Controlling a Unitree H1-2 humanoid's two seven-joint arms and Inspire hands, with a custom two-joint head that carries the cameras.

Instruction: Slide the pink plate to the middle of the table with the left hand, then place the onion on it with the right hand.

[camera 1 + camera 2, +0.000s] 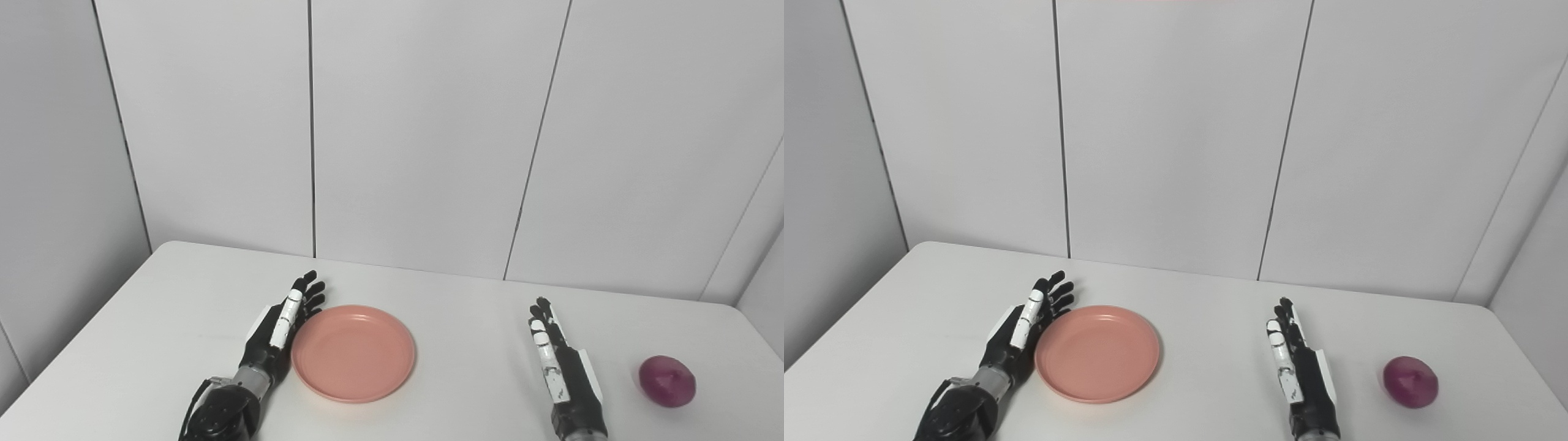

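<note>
Left hand (283, 331) is resting spread, edge-on against the pink plate (353, 353) lying left of the desk's (465, 318) middle; push low and steadily rightward. Right hand (558, 361) is waiting spread, onion (667, 381) near it.

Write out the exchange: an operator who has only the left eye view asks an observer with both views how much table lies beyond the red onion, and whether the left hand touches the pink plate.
Operator: Does the table continue right of the red onion?
Observer: Yes. The right eye view shows the table edge running past the red onion, with bare surface between.
Operator: Is the left hand against the pink plate?
Observer: From that second angle too, no gap shows between the open left hand and the left rim of the pink plate.
</note>
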